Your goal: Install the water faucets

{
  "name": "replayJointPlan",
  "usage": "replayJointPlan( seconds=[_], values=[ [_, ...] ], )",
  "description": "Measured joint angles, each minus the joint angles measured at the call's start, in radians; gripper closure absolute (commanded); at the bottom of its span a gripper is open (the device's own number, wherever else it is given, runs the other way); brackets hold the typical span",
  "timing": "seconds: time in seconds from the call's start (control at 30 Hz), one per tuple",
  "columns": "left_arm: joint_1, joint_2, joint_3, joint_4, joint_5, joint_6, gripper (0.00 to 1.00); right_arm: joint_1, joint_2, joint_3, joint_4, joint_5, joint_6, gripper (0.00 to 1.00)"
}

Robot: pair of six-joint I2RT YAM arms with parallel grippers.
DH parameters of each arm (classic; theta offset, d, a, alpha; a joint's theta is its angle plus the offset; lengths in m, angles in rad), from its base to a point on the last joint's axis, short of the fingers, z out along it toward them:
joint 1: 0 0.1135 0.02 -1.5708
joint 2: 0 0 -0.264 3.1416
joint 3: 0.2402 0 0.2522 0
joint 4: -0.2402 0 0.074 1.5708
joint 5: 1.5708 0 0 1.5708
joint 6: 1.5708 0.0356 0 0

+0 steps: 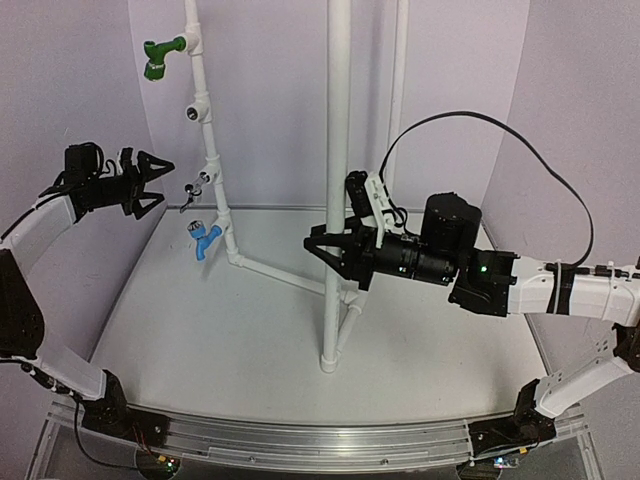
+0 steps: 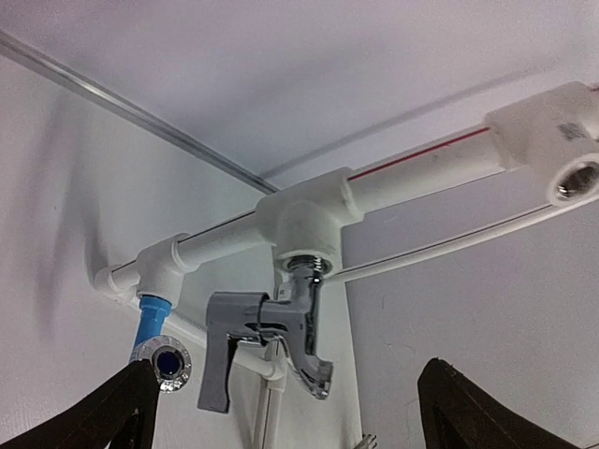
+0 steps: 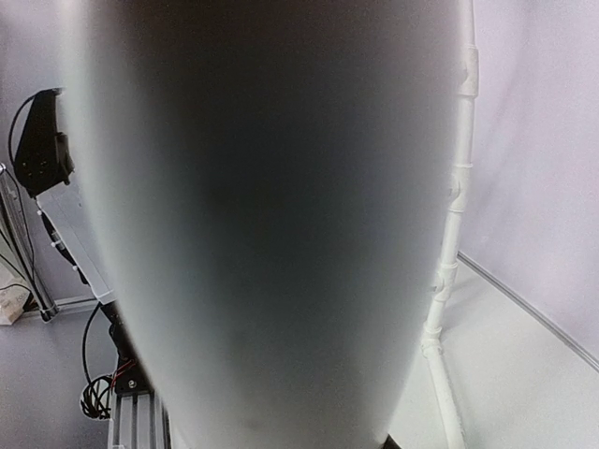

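A silver chrome faucet (image 2: pixel 299 318) hangs screwed into a white tee (image 2: pixel 304 215) on the thin pipe run; its grey handle points down. In the top view this silver faucet (image 1: pixel 195 188) sits just right of my left gripper (image 1: pixel 165 182). My left gripper (image 2: pixel 288 374) is open, with its fingers wide on either side of the faucet and not touching it. Below it on the pipe is the blue faucet (image 1: pixel 205 240), seen end-on as the blue faucet (image 2: pixel 161 360) in the left wrist view. My right gripper (image 1: pixel 335 255) is shut on the thick upright pole (image 3: pixel 262 224).
A green faucet (image 1: pixel 158 58) sits at the top of the thin pipe run (image 1: pixel 212 160). An empty tee (image 1: pixel 197 110) lies between it and the silver one, also visible as the empty tee (image 2: pixel 571 168). The thick pole (image 1: pixel 338 150) stands mid-table on the white floor (image 1: pixel 250 330).
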Motion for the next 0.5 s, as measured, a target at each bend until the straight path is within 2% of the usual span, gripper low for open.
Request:
replayJointPlan(
  seconds=[0.2,0.33,0.5],
  values=[
    [-0.001,0.12,-0.023,0.091,0.128,-0.035,0.0,0.0,0.0,0.0,0.0,0.0,0.0,1.0],
    [-0.001,0.143,-0.076,0.18,0.203,-0.076,0.01,0.0,0.001,0.003,-0.001,0.0,0.0,1.0],
    [-0.015,0.185,-0.073,0.189,0.248,-0.082,0.02,0.0,0.007,0.011,-0.004,-0.001,0.002,1.0]
  ],
)
